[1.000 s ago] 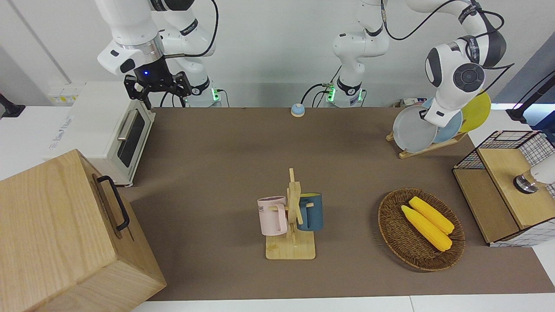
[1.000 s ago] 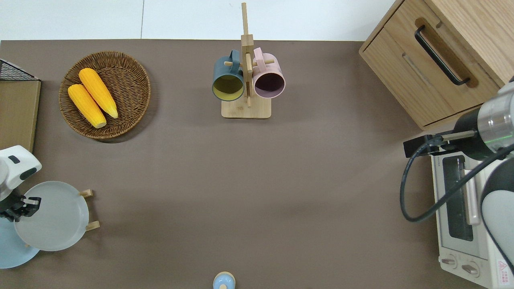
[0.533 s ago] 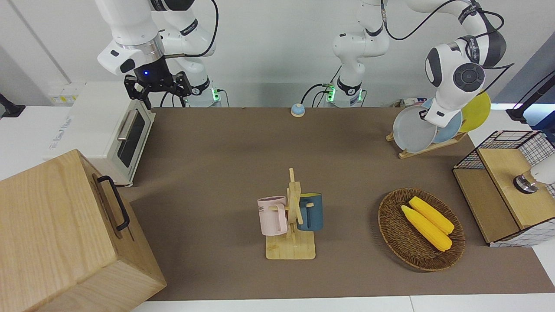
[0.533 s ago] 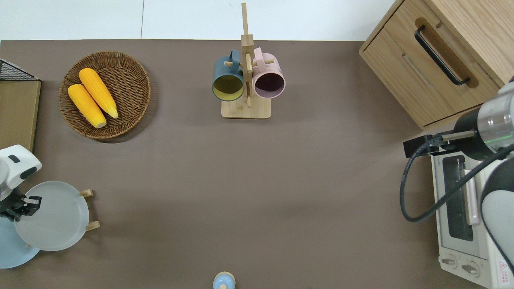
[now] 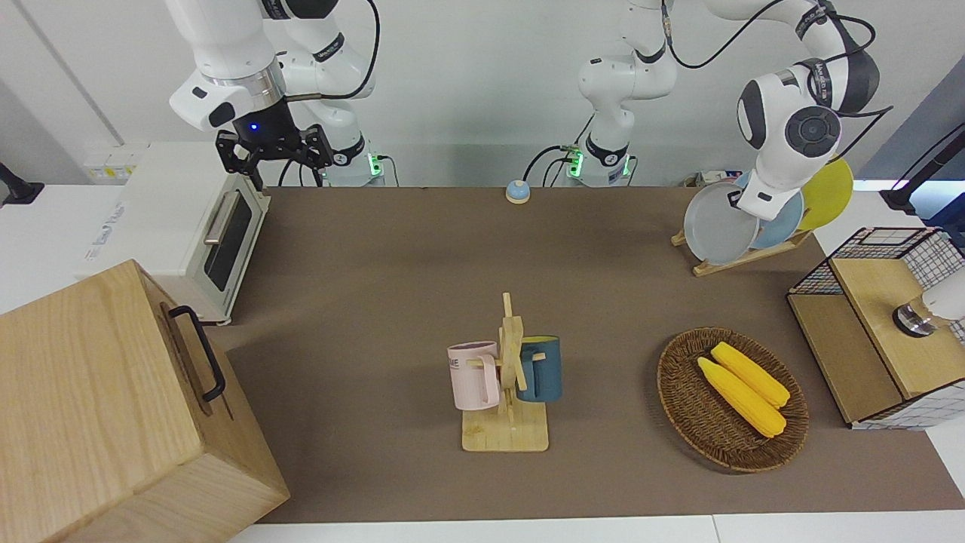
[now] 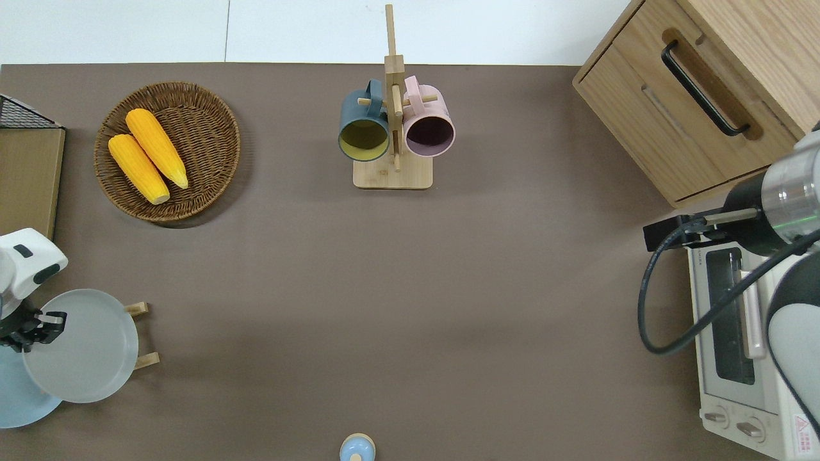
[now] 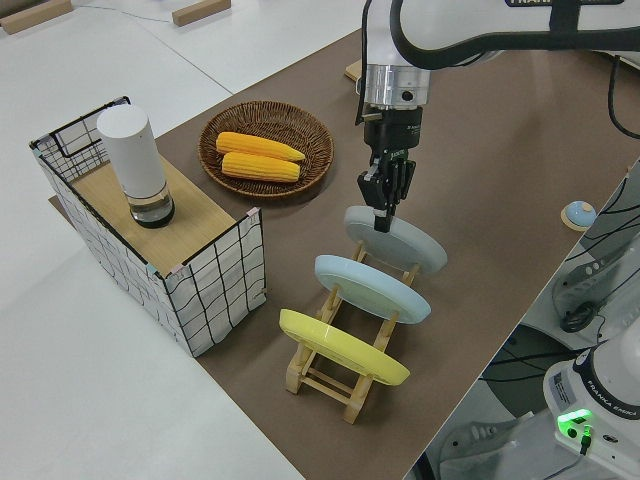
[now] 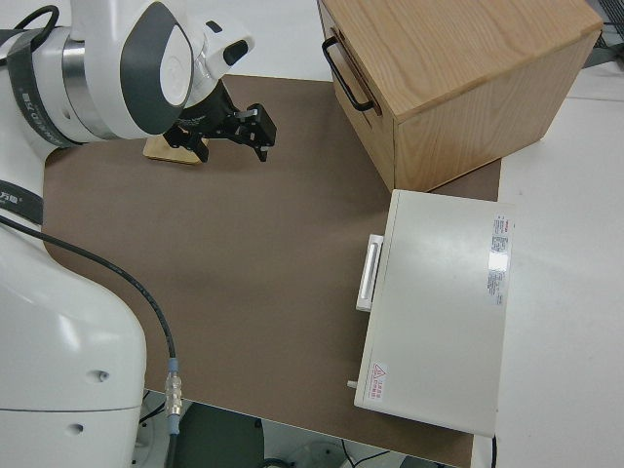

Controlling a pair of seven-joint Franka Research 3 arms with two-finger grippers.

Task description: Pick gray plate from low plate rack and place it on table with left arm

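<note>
Round wicker basket (image 6: 205,186) holds two yellow corn cobs (image 6: 147,155); upright wooden mug stand (image 6: 393,121) carries a pink mug (image 6: 428,125) and a dark blue mug (image 6: 363,126).

The gray plate (image 7: 396,238) is held tilted in the rack (image 7: 340,372), gripped at its upper rim. The rack is set on the table (image 6: 410,288) at the left arm's end.

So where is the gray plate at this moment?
The gray plate stands in the rack at the left arm's end, beside the blue plate, with the left gripper on its top rim.

Three plates (image 7: 395,238), two mugs (image 6: 364,128), two corn cobs (image 6: 157,147), one basket (image 6: 211,128), two racks (image 7: 330,375).
</note>
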